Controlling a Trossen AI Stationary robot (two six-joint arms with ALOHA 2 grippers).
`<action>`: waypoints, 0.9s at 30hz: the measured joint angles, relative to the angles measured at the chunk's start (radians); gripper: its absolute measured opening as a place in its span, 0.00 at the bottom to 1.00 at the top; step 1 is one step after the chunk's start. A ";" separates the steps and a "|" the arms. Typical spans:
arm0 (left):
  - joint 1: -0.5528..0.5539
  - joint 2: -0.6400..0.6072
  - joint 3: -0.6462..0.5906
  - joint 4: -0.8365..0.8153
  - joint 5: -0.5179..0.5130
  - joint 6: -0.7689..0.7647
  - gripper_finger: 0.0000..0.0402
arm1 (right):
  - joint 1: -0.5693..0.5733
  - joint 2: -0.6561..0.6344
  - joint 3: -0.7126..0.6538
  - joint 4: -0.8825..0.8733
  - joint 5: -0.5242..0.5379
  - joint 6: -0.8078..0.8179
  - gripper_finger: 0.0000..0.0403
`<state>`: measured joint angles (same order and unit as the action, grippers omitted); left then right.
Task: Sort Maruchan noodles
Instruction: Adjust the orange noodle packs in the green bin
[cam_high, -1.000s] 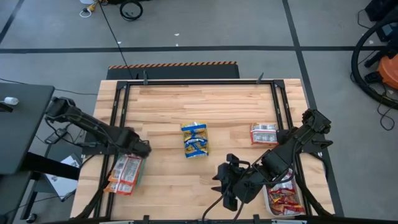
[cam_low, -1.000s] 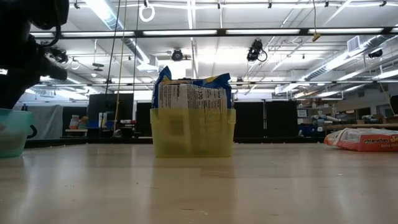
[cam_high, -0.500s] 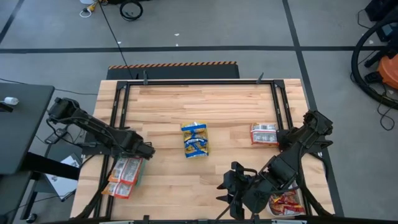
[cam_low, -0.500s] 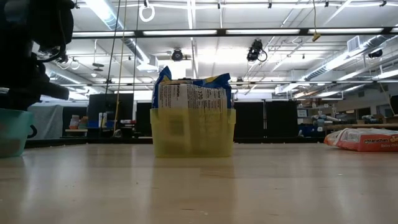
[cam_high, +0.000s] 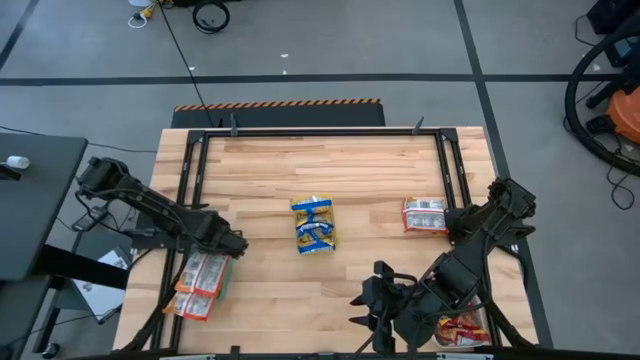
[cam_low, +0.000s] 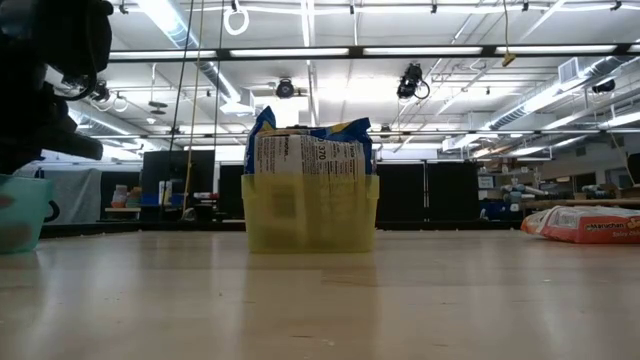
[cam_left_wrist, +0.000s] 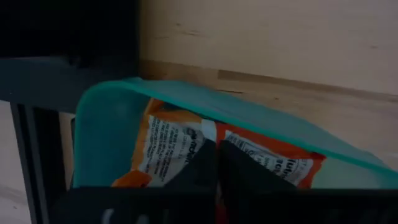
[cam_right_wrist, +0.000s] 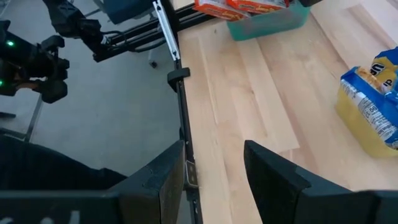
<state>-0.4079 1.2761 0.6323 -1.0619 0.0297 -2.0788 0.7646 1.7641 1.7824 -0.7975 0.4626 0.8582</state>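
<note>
Left gripper (cam_high: 232, 243) w/ fingers closed on an orange-red packet in green tray (cam_left_wrist: 99, 130) at table's left edge; orange-red packets (cam_high: 202, 282) lying inside. Right gripper (cam_high: 372, 305) w/ fingers apart, empty, near front edge beside white tray (cam_high: 435, 328) of red packets. Blue-yellow packets (cam_high: 314, 223) in yellow tray (cam_low: 310, 212) mid-table. One silver-white packet (cam_high: 425, 214) loose, unsorted, toward right. Judged next: approach that packet from above, square to its short sides, pinch flat, avoid crumpling.

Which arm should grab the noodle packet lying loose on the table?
Right. The loose packet lies on its side of the table, and the right gripper is nearer, jaws open. The left gripper is far across, in the green tray.
</note>
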 joint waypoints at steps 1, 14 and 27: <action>0.000 -0.001 0.001 -0.002 -0.001 0.000 0.03 | 0.000 0.000 0.000 0.000 0.000 0.000 0.43; 0.000 0.001 0.181 -0.191 -0.122 0.177 0.01 | -0.001 0.000 0.000 -0.005 0.000 -0.014 0.43; -0.016 0.000 0.278 -0.276 -0.455 0.088 0.00 | -0.011 0.000 0.000 -0.005 0.000 -0.023 0.43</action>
<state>-0.4236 1.2762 0.9100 -1.3378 -0.4255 -1.9911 0.7537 1.7641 1.7824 -0.8024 0.4622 0.8356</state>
